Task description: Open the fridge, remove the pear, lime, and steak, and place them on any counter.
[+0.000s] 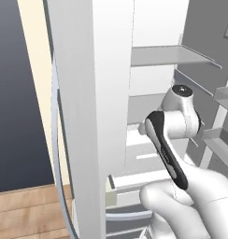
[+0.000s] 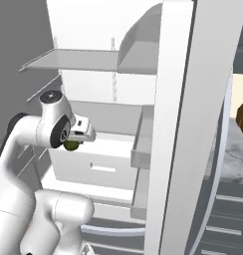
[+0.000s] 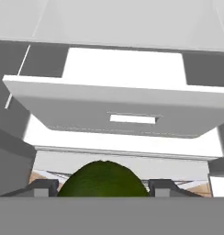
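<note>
Fridge (image 2: 173,124): doors standing open, white inside showing; arm reaching in between the doors.
Tool (image 3: 103,189): gripping the lime, one dark fingertip (image 3: 44,187) sitting on each side of it.
Lime (image 3: 103,180): dark green, round, sitting betw. the tips at the bottom of the hand view; in the right base view it is showing as a small green ball (image 2: 70,145) under the hand, clear of the shelf below, prob. not touching anything else.
Drawer (image 3: 127,110): white, w/ a slot handle, lying just ahead of the tool inside the fridge.
Shelf (image 1: 172,56): grey, hanging above the arm.
Surface (image 2: 233,149): marbled grey, showing past the right door, well apart from the tool.
</note>
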